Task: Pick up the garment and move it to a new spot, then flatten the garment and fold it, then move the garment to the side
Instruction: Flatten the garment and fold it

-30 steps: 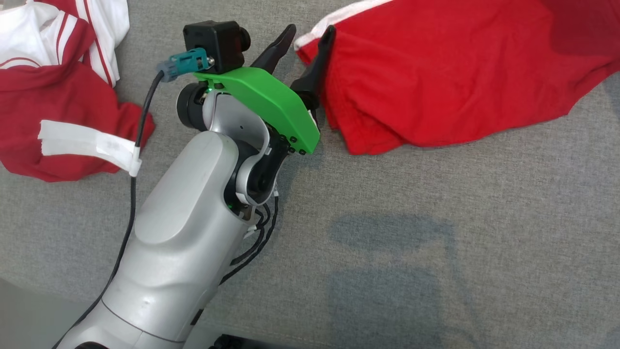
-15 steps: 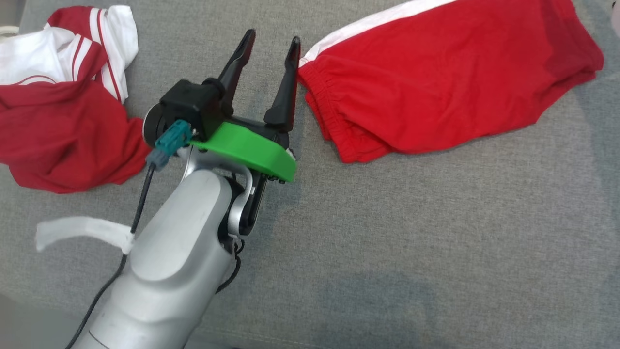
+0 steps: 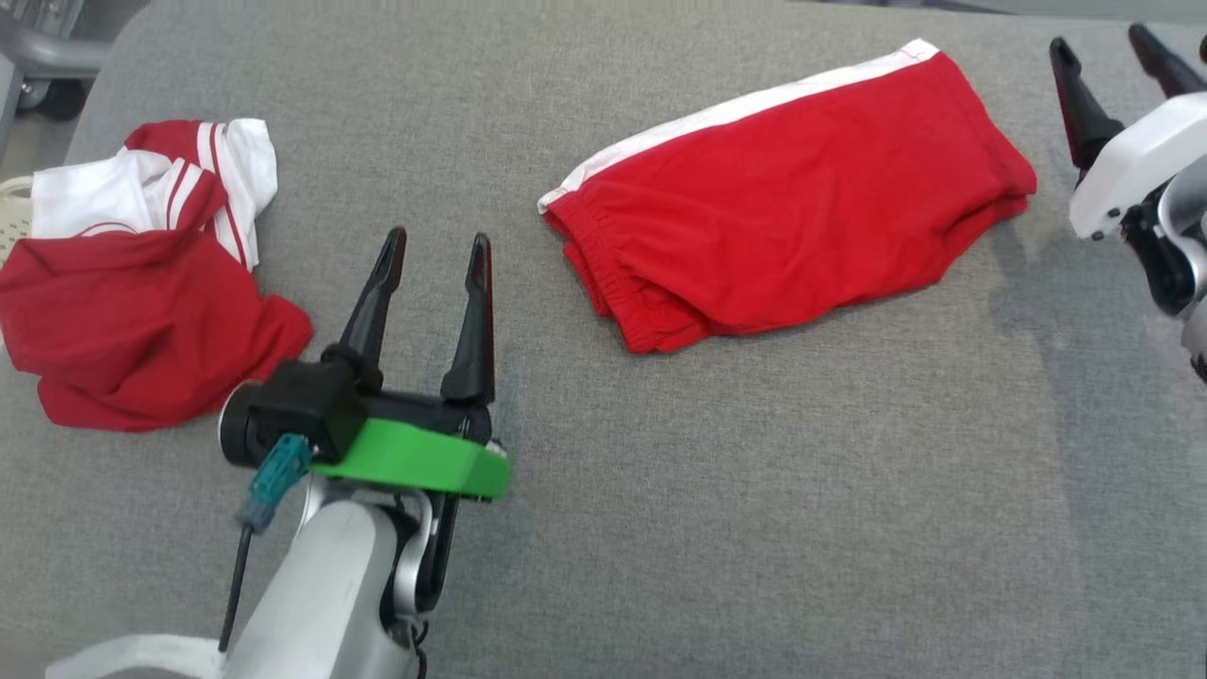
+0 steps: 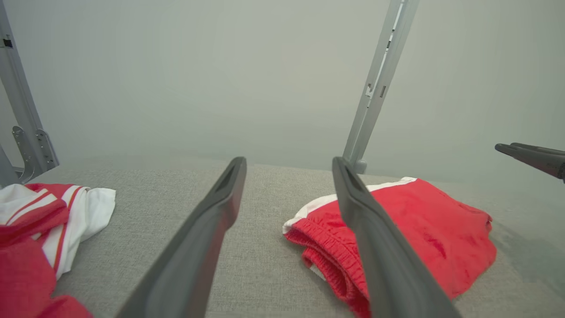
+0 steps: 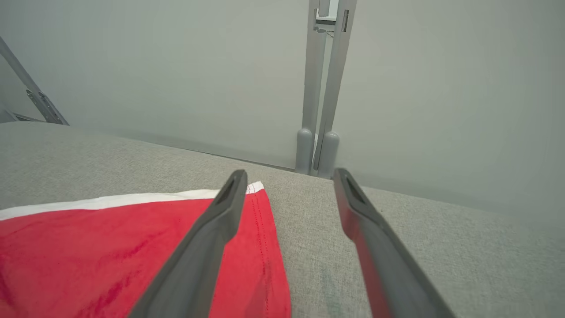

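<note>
since both the left tool and right tool gape empty, with the folded red shorts lying between them on the grey bench, a pinch catching only the top layer could drag the fold open.

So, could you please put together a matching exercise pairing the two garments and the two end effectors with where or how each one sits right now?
Column one:
1. red shorts
2. red-and-white garment
3. left end effector
4. right end effector

Column two:
A. open, at the head view's right edge, beside the shorts' leg end
B. bunched up at the left
C. lying flat, white stripe along the far edge
D. open, over the grey surface between the two garments

Pairs: 1-C, 2-B, 3-D, 4-A
</note>
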{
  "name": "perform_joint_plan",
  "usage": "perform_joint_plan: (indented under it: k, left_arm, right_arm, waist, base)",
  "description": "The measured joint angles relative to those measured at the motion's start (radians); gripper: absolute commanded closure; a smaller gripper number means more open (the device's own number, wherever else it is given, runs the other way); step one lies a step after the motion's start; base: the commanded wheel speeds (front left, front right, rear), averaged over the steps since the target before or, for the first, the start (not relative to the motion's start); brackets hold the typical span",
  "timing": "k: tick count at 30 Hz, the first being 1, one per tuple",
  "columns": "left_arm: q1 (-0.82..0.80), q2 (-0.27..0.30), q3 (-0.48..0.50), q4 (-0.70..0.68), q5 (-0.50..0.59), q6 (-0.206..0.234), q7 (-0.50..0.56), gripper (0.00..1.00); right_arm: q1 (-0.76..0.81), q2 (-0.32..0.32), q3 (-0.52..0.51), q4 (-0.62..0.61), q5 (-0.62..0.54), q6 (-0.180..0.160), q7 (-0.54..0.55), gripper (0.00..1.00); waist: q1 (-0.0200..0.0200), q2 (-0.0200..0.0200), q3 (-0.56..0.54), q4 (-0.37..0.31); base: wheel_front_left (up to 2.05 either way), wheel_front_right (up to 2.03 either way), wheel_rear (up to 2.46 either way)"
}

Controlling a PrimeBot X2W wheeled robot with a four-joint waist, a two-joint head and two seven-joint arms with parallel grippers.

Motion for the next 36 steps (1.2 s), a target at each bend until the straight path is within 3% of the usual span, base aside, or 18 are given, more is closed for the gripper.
perform_joint_plan:
  k: [11, 36]
  left_arm:
    - [0.215, 0.042, 0.069, -0.045, 0.061, -0.101, 0.0, 0.0]
    - [0.218, 0.021, 0.056, -0.082, 0.117, -0.139, 0.0, 0.0]
  right_arm:
    - [0.148, 0.039, -0.052, 0.101, 0.028, 0.0, -0.008, 0.0]
    - [0.112, 0.091, -0.107, 0.238, 0.089, 0.0, 0.065, 0.0]
  waist:
    - [0.0, 0.0, -0.086, -0.013]
    - [0.0, 0.0, 0.029, 0.074]
  base:
    - [0.0, 0.0, 0.0]
    - [0.0, 0.0, 0.0]
